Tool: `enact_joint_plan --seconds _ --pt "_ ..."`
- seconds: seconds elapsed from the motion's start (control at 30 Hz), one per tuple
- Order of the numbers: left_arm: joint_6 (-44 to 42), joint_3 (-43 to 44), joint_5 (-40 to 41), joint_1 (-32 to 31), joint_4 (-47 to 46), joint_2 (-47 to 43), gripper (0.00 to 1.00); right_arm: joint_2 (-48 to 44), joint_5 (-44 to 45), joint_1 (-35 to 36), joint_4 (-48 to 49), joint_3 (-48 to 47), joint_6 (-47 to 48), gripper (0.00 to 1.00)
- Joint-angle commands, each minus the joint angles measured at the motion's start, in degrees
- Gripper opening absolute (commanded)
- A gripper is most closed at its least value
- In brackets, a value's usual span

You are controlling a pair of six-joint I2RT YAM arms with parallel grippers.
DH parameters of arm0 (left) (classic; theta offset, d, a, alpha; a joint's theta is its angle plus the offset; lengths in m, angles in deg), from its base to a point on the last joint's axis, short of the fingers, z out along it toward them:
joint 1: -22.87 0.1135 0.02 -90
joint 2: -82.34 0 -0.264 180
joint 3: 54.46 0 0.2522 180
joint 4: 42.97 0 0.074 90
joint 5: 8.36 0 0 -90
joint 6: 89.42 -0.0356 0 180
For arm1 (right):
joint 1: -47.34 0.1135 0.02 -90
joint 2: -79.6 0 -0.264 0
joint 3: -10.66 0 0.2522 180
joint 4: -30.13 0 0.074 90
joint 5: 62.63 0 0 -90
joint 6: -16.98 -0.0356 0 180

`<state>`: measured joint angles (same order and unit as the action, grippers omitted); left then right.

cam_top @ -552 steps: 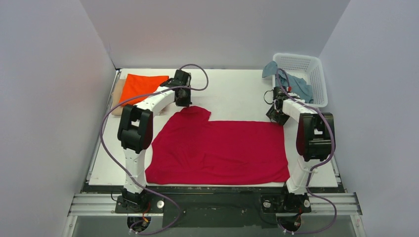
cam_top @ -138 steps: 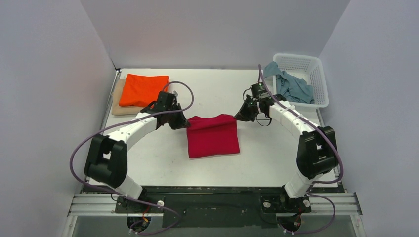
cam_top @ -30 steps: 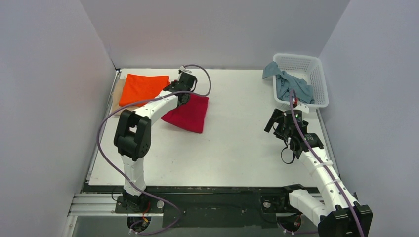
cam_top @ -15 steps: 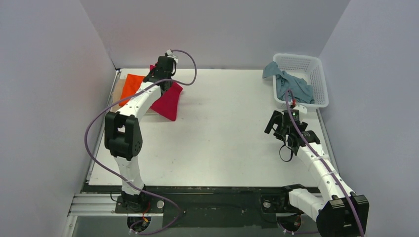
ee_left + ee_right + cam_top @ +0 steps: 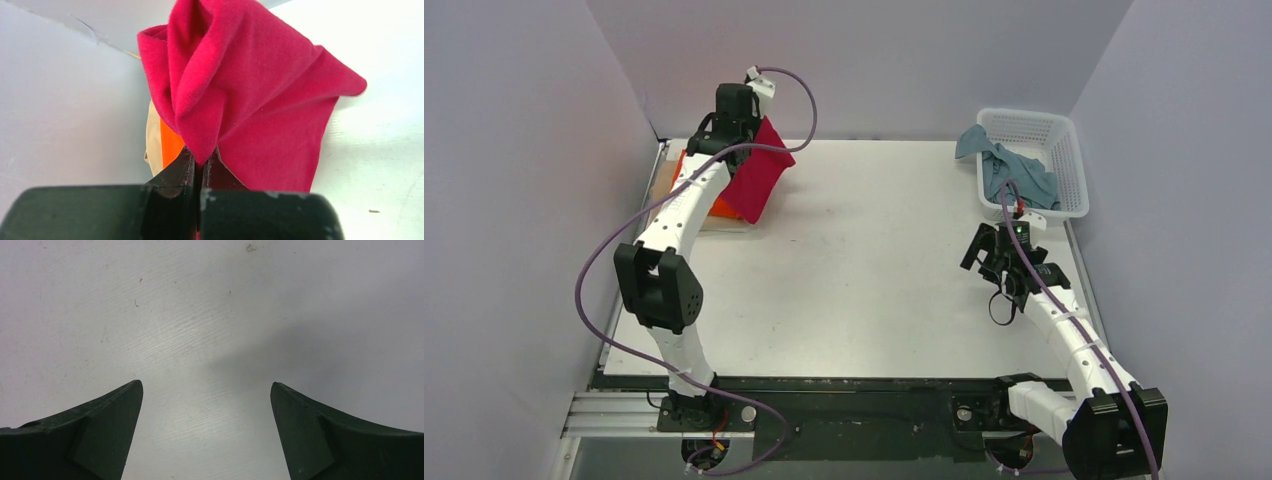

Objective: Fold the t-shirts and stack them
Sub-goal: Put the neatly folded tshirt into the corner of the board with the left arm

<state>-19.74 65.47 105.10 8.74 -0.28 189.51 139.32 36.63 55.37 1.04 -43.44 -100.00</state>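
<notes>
Pinching the crimson t-shirt (image 5: 250,90) by a bunched edge at ten o'clock, my left gripper (image 5: 201,156) lets soft, light cloth sag; my right gripper (image 5: 206,390) gapes empty.

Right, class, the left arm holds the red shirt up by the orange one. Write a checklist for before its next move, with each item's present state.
1. The left gripper shut on the red t-shirt: ok.
2. The red t-shirt hanging flat and folded: not ok, bunched.
3. The orange t-shirt lying on the beige t-shirt: ok.
4. The red t-shirt's lower edge clear of the orange t-shirt: cannot tell.
5. The right gripper open, empty, well away: ok.
</notes>
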Motion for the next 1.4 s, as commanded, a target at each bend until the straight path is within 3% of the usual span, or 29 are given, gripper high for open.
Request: enact_joint_plan --seconds 0.0,0.33,0.6,0.97,1.37 --pt "1.93 5.57 -4.25 0.39 1.97 -5.09 0.00 0.25 2.20 -0.74 0.66 0.34 -0.35 0.94" --pt "3.19 6.90 -5.15 1.27 4.61 -5.47 0.00 1.14 2.38 -1.15 0.66 0.43 -0.71 0.94" --pt "5.65 9.71 -8.06 4.62 5.12 0.82 0.00 2.68 3.53 -1.22 0.37 -0.17 -0.93 0.94" --pt "7.95 19.00 -13.32 11.86 6.39 13.83 0.00 3.72 5.15 -1.26 -0.36 -0.78 -0.85 0.94" --pt "11.72 19.27 -18.90 21.38 5.89 20.07 0.00 4.99 4.68 -1.26 -1.55 -2.44 -2.11 0.94"
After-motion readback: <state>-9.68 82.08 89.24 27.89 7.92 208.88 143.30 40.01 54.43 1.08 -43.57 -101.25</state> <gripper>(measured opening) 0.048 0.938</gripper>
